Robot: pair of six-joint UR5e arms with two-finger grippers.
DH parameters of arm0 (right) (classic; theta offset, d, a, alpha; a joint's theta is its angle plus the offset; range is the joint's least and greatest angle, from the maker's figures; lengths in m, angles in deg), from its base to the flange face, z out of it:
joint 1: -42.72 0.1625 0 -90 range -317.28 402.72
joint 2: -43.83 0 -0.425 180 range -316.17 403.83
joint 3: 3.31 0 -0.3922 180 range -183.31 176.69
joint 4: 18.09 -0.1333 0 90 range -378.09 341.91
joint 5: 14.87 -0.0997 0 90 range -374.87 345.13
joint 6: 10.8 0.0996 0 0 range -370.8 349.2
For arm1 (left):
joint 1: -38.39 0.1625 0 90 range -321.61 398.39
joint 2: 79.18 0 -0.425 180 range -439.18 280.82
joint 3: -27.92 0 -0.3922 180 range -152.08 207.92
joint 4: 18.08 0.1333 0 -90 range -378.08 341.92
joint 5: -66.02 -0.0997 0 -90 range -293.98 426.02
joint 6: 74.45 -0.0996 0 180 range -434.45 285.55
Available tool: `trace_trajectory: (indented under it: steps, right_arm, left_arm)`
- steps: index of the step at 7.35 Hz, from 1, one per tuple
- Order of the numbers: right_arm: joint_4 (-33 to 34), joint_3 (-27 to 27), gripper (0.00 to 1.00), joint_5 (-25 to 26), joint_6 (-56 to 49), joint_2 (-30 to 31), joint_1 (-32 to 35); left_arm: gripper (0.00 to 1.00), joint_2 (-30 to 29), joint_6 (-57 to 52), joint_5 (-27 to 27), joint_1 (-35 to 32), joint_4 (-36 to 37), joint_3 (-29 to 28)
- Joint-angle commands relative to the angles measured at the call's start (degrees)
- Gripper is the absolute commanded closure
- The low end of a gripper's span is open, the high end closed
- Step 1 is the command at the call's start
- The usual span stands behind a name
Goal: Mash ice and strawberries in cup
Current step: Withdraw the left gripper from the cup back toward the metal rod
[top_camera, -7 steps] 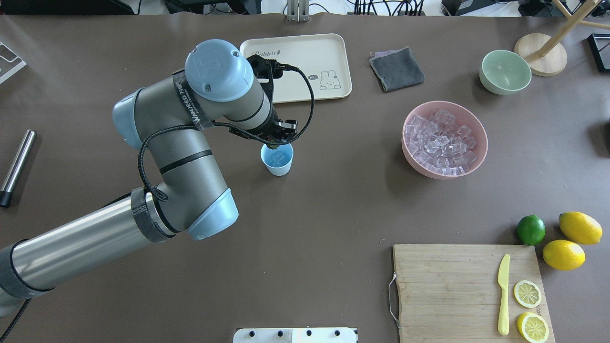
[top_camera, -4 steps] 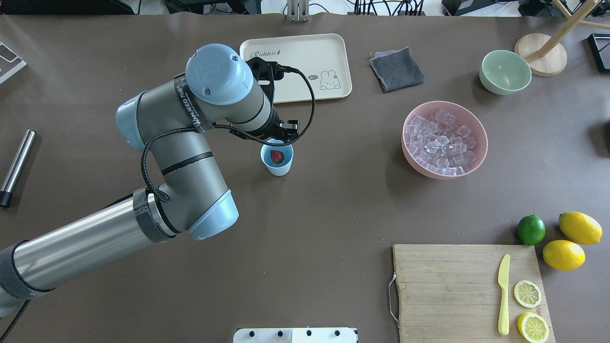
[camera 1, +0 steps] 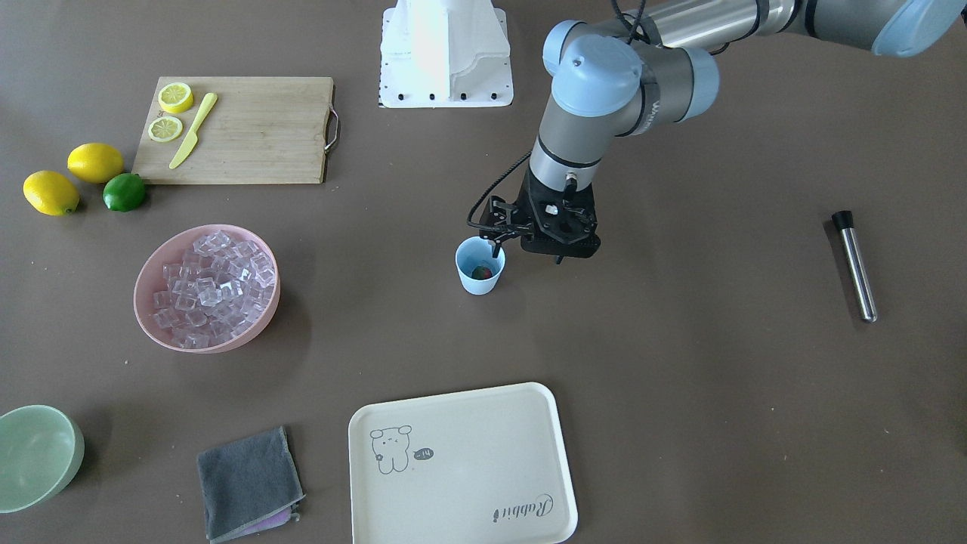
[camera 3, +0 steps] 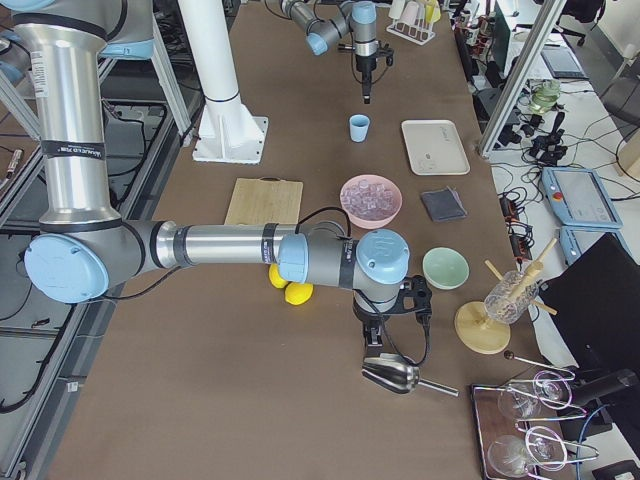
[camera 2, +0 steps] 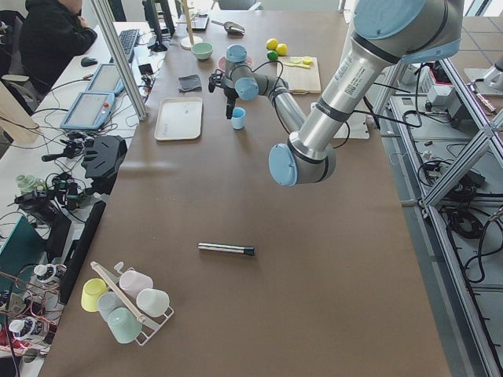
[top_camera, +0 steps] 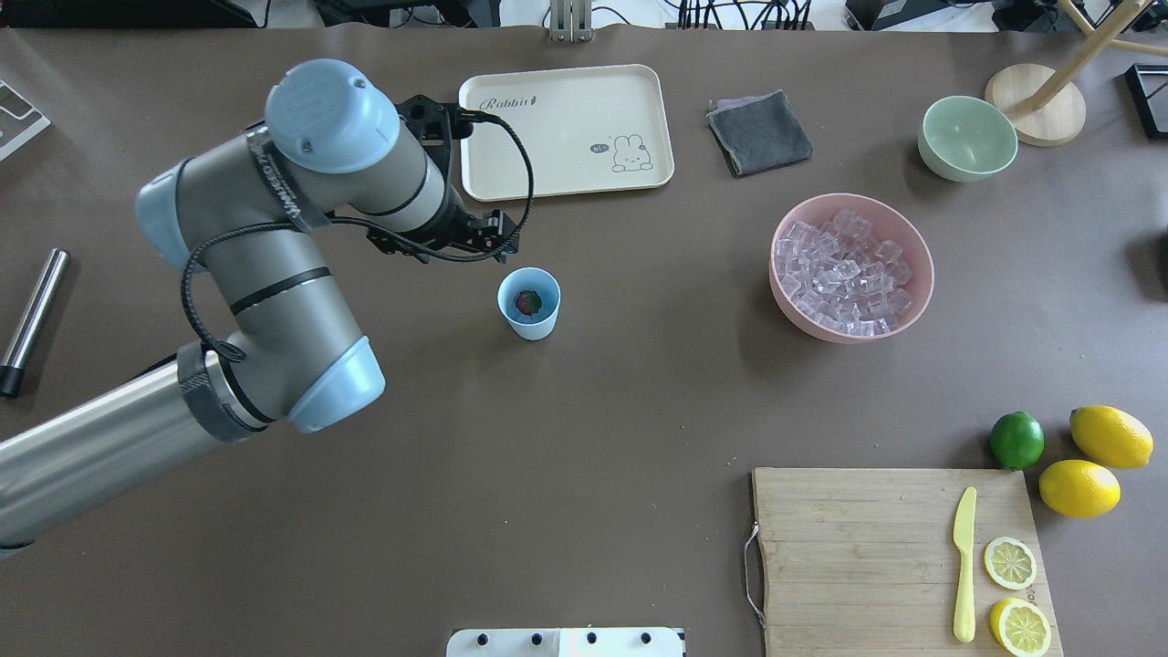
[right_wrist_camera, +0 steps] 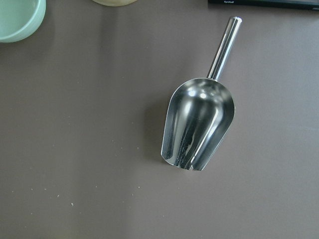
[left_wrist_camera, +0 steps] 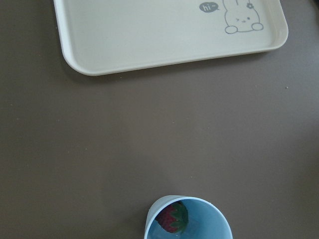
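One strawberry in one blue cup, left gripper empty beside it.

The left gripper [camera 1: 527, 253] hangs just to the robot's left of the cup [top_camera: 531, 330], fingers spread wide, holding nothing. A single strawberry [top_camera: 528, 302] lies inside the cup; any ice under it is hard to make out. To the robot's right of the cup, one pink bowl [top_camera: 849, 336] holds heaped ice cubes [top_camera: 844, 269], too many to count. Beyond the cup, one cream tray [top_camera: 566, 137] reads "Rabbit" and "hi~". Far from the cup, the right gripper [camera 3: 390, 335] hovers over one metal scoop [right_wrist_camera: 197, 124]; it is fully open.
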Motion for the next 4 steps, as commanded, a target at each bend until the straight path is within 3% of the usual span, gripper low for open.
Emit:
trace_trajectory:
  steps: [1,3,4]
  right_arm:
    - [-0.1,0.0,0.01,0.2,0.0,0.1,0.0]
    - [0.0,0.4,0.01,0.2,0.0,0.1,0.4]
    - [-0.1,0.4,0.01,0.3,0.0,0.1,0.4]
  left_arm:
    - [0.02,11.5,-13.6,6.8,-11.4,-0.2,1.7]
    - [0.02,18.0,-26.2,7.2,-20.6,-0.4,-0.4]
    - [0.02,22.1,-30.9,7.4,-23.5,-4.6,-2.5]
